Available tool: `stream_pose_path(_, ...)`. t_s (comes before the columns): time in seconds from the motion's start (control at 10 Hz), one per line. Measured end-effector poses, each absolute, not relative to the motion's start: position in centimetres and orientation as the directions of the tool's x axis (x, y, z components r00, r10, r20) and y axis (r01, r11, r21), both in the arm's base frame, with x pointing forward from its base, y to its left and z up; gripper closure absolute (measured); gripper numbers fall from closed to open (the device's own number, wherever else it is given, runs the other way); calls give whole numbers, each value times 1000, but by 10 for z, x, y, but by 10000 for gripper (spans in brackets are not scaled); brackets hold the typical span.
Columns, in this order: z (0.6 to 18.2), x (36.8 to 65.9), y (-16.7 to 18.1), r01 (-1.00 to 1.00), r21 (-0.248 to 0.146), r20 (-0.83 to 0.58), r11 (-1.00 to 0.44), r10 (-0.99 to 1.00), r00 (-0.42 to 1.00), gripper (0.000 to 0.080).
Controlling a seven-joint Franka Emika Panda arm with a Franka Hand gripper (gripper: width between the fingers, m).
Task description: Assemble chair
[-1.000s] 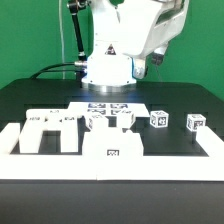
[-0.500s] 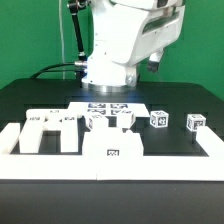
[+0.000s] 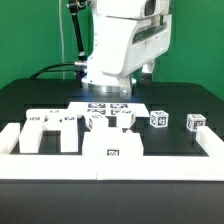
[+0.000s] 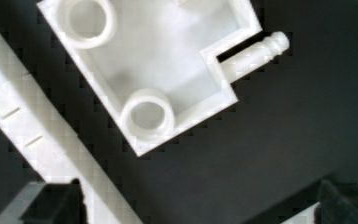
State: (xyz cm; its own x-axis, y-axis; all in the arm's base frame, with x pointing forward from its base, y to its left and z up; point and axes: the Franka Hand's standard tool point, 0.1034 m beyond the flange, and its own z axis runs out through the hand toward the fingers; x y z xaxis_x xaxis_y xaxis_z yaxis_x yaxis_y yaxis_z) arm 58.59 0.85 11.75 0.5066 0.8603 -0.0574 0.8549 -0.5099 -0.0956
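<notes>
The chair lies in loose white parts on the black table. In the exterior view a wide panel (image 3: 45, 130) lies at the left, a tagged block (image 3: 100, 120) beside it, a tagged piece (image 3: 113, 151) at the front, and two small tagged blocks (image 3: 159, 119) (image 3: 195, 122) at the right. The wrist view shows a flat white panel (image 4: 149, 65) with two round holes and a side peg (image 4: 250, 55). My gripper (image 4: 194, 210) is open above it, with dark fingertips (image 4: 43, 205) far apart and nothing between them. In the exterior view the fingers are not discernible on the arm.
A white U-shaped wall (image 3: 12, 140) borders the front and sides of the table. The marker board (image 3: 108, 106) lies behind the parts, under the arm's base. A long white rail (image 4: 34, 140) crosses the wrist view beside the panel.
The arm's upper body has shifted down and toward the exterior view's left. The chair parts have not moved.
</notes>
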Motion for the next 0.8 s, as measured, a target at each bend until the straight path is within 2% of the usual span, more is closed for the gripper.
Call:
stream_pose_path(0.1, 117, 586, 8, 816, -92, -64, -570, 822, 566, 150)
stream_pose_path(0.2, 111, 583, 4, 696, -93, -77, -712, 702, 708, 150)
stream_pose_path(0.4, 97, 580, 3, 466, -95, -96, -880, 474, 875, 150)
stream_pose_path(0.5, 90, 580, 4, 416, -105, -100, -903, 425, 900, 150)
stream_pose_path(0.8, 90, 580, 7, 240, -89, -117, -967, 249, 961, 150)
